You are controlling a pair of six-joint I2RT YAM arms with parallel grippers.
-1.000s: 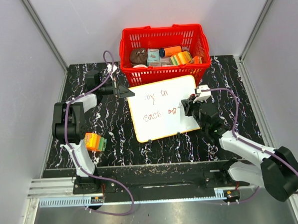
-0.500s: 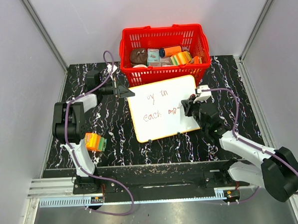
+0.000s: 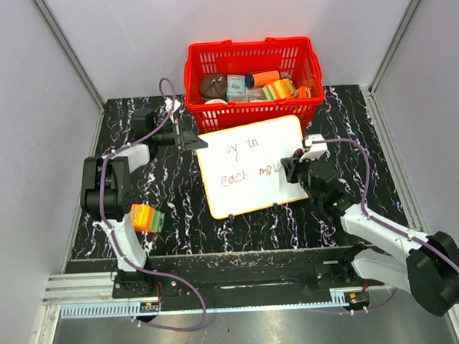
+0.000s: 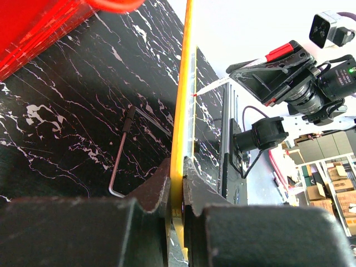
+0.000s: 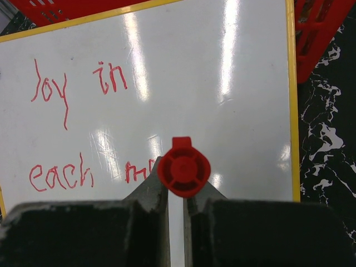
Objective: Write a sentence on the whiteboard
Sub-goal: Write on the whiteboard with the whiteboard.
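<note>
The whiteboard (image 3: 252,165) with its orange-yellow rim lies tilted on the black table in front of the red basket; it fills the right wrist view (image 5: 222,83) and shows edge-on in the left wrist view (image 4: 181,111). The sentence (image 3: 248,162) in red marker reads "joy in" above "each mo" (image 5: 83,128). My left gripper (image 3: 191,140) is shut on the board's top-left rim (image 4: 179,189). My right gripper (image 3: 289,167) is shut on a red marker (image 5: 183,168) with its tip on the board at the end of the second line.
A red basket (image 3: 252,59) full of small items stands behind the board. An orange-and-green box (image 3: 147,218) sits beside the left arm near the table's left edge. A thin bent metal rod (image 4: 121,153) lies on the table beside the board.
My right gripper has shifted slightly down and to the front, and the red writing after "each" has grown by a stroke. The left gripper and the board have not moved.
</note>
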